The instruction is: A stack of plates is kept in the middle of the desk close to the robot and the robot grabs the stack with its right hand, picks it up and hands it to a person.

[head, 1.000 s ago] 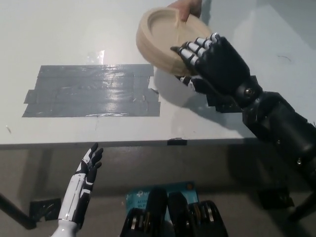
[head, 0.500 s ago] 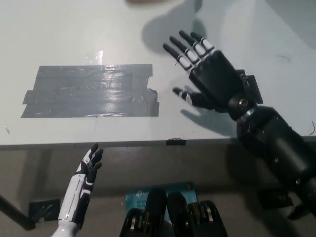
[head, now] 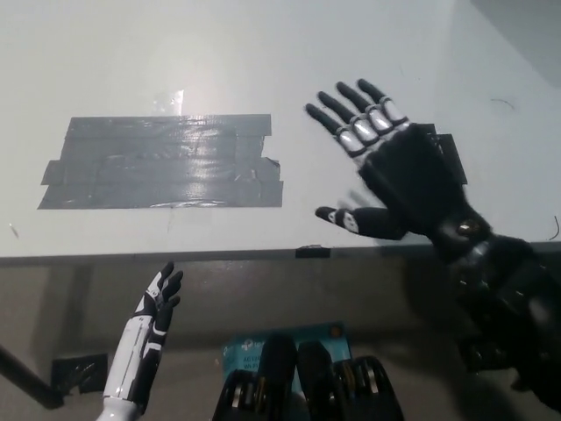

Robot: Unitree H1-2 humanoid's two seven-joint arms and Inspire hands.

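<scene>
The robot's black right hand [head: 399,171] is hovering over the white desk [head: 131,61], fingers spread wide, holding nothing. The stack of plates is showing nowhere. The white left hand [head: 149,329] is held in front of the desk edge, fingers loosely apart. If lowered carelessly, the black arm would risk striking the desk edge.

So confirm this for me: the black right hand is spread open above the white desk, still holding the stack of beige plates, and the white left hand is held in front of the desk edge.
Not quite. In the head view the black right hand is open above the white desk but holds nothing; no plates are in sight. The white left hand is indeed held in front of the desk edge.
</scene>
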